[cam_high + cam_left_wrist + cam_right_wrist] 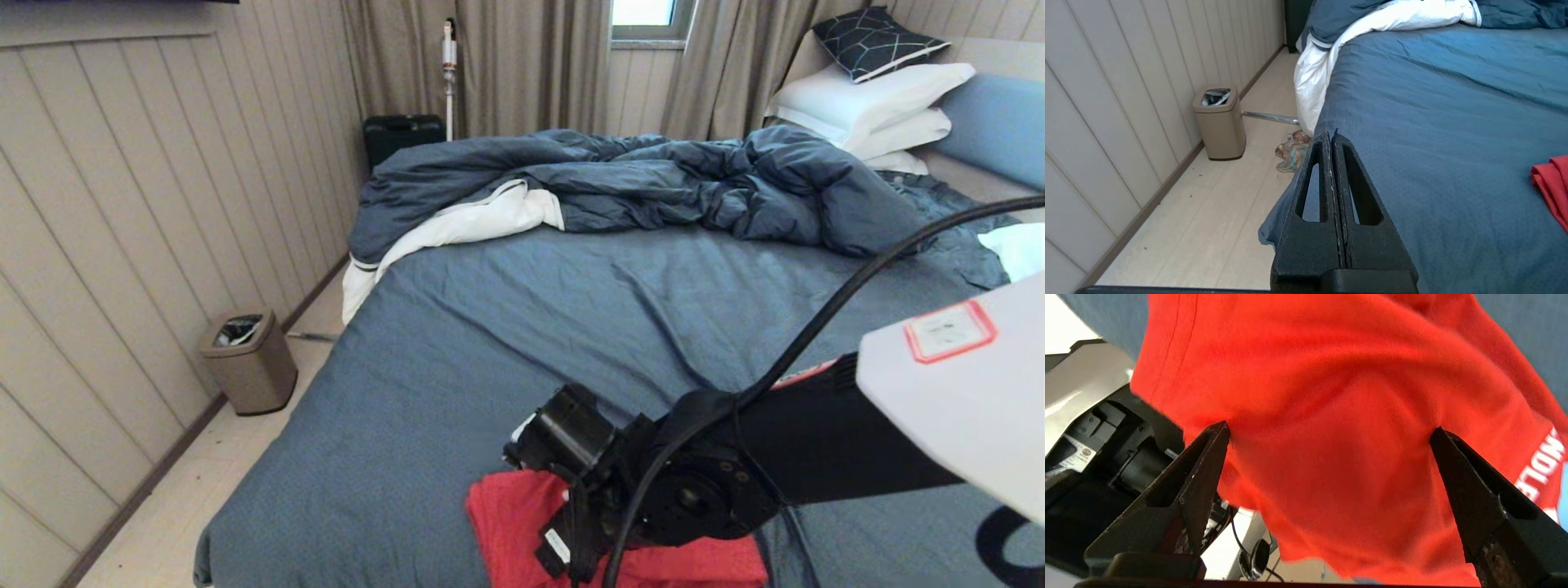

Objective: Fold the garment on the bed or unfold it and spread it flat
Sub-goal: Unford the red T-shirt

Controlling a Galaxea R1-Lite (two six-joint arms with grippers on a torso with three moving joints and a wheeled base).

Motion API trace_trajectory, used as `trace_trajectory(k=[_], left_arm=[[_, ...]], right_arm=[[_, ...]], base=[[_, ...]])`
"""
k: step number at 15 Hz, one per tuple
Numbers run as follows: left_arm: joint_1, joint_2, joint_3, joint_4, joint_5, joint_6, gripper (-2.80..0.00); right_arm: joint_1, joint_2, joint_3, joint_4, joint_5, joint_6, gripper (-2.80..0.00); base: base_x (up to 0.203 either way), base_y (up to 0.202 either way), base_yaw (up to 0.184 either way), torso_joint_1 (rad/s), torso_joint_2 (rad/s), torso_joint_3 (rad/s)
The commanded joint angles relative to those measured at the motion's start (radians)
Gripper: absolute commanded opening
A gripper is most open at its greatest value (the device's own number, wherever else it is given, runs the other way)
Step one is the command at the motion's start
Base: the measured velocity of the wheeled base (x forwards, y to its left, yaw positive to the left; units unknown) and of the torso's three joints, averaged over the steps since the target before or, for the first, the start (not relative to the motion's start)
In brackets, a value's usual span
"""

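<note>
The right gripper [1331, 433] hangs wide open, the red T-shirt [1331, 416] bunched right under its tips at the bed's [457, 359] near edge. Closing here could pinch several layers at once (thin jersey clings), dragging the whole heap. Beyond lie bare sheet, rumpled duvet [653, 180], pillows [873, 106]; the left gripper [1333, 139] is shut, off to the side

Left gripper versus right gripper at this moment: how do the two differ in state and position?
The left gripper is shut with nothing between its fingers; the right gripper stands wide open. The left gripper hangs by the bed's side edge, well apart from the garment; the right gripper is directly over the garment, its fingertips at the red fabric. Neither holds anything, as far as the views show.
</note>
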Motion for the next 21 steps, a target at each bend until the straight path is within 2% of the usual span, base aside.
trace_trajectory(k=[1, 2, 3, 9, 13, 17, 21], left_arm=[[0.000, 0.001, 0.000, 0.000, 0.001, 0.000, -2.80], [0.000, 0.001, 0.000, 0.000, 0.001, 0.000, -2.80], [0.000, 0.001, 0.000, 0.000, 0.001, 0.000, -2.80], [-0.001, 0.001, 0.000, 0.000, 0.001, 0.000, -2.80], [0.000, 0.001, 0.000, 0.000, 0.001, 0.000, -2.80], [0.000, 0.001, 0.000, 0.000, 0.001, 0.000, -2.80], [0.000, 0.001, 0.000, 0.000, 0.001, 0.000, -2.80]], right_arm=[[0.000, 0.039, -0.018, 0.005, -0.002, -0.001, 0.00], [-0.001, 0.043, -0.020, 0.007, -0.003, -0.002, 0.00], [-0.002, 0.051, -0.020, 0.008, -0.003, -0.010, -2.80], [-0.012, 0.049, -0.010, 0.004, -0.002, -0.017, -2.80], [-0.020, -0.048, -0.027, 0.004, -0.010, -0.017, -2.80], [-0.086, -0.099, -0.052, 0.009, -0.013, -0.022, -2.80], [-0.187, -0.097, -0.094, 0.006, -0.015, -0.016, -2.80]], base=[[0.000, 0.000, 0.000, 0.000, 0.00, 0.000], [0.000, 0.000, 0.000, 0.000, 0.00, 0.000], [0.000, 0.000, 0.000, 0.000, 0.00, 0.000], [0.000, 0.000, 0.000, 0.000, 0.00, 0.000], [0.000, 0.000, 0.000, 0.000, 0.00, 0.000], [0.000, 0.000, 0.000, 0.000, 0.00, 0.000], [0.000, 0.000, 0.000, 0.000, 0.00, 0.000]])
